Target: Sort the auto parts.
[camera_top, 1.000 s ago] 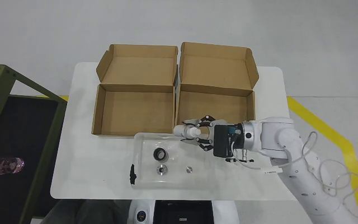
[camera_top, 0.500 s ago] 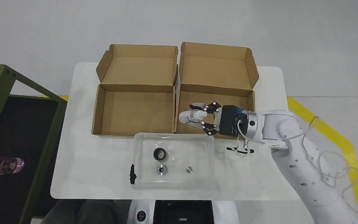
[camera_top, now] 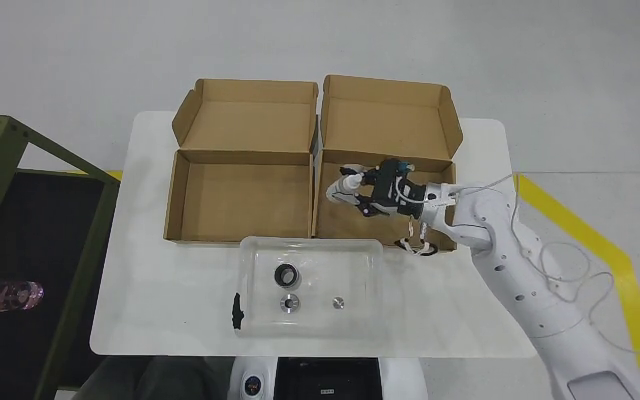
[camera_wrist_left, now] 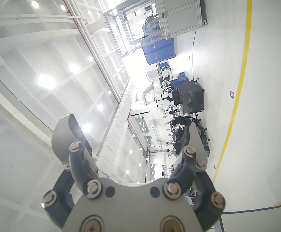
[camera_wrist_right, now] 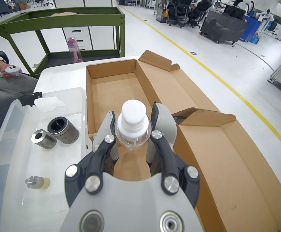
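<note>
Rt box (camera_wrist_right: 219, 158): hand (camera_wrist_right: 134, 112) w/ part (camera_wrist_right: 133, 125), cap-end toward wrist

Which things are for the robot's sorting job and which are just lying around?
Job: claw, white part, tray, metal ring, metal nut, metal pin, box beneath claw, other box.
Lying about: green cart, pink bottle.

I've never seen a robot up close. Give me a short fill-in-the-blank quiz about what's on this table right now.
1. The right claw is shut on a ___ plastic part.
2. It holds that part above the ___ cardboard box of the two.
3. The clear bin contains ___ metal parts.
4. The left claw points across the room, ___ and holding nothing.

Missing words: white; right; three; open.
</note>
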You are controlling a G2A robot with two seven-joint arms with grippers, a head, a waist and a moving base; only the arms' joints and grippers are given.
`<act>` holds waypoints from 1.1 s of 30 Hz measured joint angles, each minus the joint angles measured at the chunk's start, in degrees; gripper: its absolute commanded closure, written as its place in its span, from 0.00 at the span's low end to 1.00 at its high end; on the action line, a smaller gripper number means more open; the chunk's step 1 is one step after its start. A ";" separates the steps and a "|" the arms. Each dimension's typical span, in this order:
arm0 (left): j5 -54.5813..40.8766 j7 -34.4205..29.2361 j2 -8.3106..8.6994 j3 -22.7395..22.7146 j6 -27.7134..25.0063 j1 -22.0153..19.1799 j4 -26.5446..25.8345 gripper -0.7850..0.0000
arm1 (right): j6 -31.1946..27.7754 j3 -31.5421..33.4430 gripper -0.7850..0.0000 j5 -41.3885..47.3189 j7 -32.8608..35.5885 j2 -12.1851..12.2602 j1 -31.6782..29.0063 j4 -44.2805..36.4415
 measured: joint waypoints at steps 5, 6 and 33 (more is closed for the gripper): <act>0.00 0.00 0.00 0.00 0.00 0.00 0.00 0.00 | 1.34 -2.50 1.00 -0.25 -0.44 -1.14 2.96 5.36; 0.00 0.00 0.00 0.00 0.00 0.00 0.00 0.00 | 1.52 -2.93 1.00 -0.25 -0.51 -1.35 3.44 6.29; 0.00 0.00 0.00 0.00 0.00 0.00 0.00 0.00 | 3.92 -9.92 0.00 -3.03 -2.63 -5.77 10.37 20.70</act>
